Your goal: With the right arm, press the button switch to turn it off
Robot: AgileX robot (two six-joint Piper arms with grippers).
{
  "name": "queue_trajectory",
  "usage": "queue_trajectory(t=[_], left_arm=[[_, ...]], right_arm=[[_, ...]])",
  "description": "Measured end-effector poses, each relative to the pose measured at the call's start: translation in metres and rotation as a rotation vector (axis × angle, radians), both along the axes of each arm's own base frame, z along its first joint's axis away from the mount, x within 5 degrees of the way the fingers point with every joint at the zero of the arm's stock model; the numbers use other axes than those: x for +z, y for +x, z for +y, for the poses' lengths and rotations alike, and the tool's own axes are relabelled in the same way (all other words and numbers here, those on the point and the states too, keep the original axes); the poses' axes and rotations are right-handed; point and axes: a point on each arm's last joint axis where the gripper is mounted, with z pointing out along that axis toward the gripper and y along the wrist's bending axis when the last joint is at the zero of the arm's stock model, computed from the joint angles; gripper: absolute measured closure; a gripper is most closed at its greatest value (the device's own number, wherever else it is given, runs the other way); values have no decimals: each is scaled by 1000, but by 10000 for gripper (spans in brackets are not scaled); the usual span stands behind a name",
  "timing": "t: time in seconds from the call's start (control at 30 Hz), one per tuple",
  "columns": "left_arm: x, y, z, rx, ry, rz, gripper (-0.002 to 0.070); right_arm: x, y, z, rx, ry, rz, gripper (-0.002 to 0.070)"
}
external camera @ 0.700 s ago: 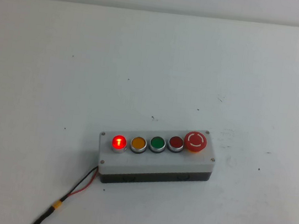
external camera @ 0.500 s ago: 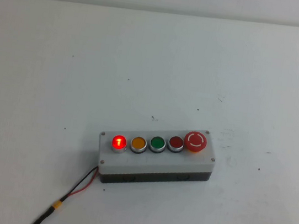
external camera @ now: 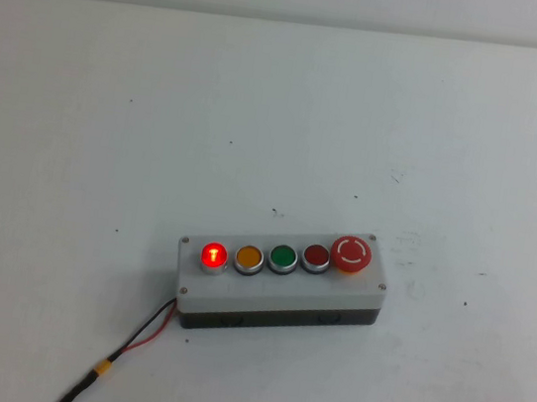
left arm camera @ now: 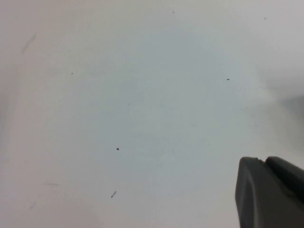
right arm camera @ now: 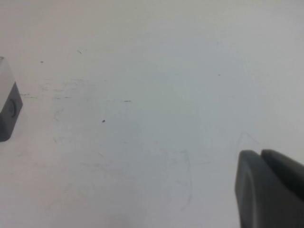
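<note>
Only the tip of the left arm's gripper is seen in the high view. The left gripper (left arm camera: 273, 192) is cut off by the edge of its wrist view, so its fingers cannot be judged; the same holds for the right gripper (right arm camera: 270, 190). Only a corner of the box (right arm camera: 8, 107) is caught there. The cable (external camera: 117, 355) is cut off at the lower edge.

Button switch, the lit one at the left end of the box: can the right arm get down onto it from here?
Probably yes. The button switch glows on the grey box with nothing over it. The right gripper sits over bare table beside the box's end; the left gripper is off elsewhere.
</note>
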Motion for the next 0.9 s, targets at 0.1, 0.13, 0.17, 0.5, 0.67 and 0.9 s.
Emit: queue_trajectory(t=[0.1,0.13,0.17,0.5,0.67,0.9], left_arm=[[0,0,0,0,0,0,677],[0,0,0,0,0,0,677],[0,0,0,0,0,0,677],[0,0,0,0,0,0,677],[0,0,0,0,0,0,677],[0,0,0,0,0,0,677]], right_arm=[[0,0,0,0,0,0,693],[0,0,0,0,0,0,693],[0,0,0,0,0,0,693],[2,0,2,1,69,-19,693],[11,2,6,-5,354,-84,693],[27,3,1,-81,754,-226,693]])
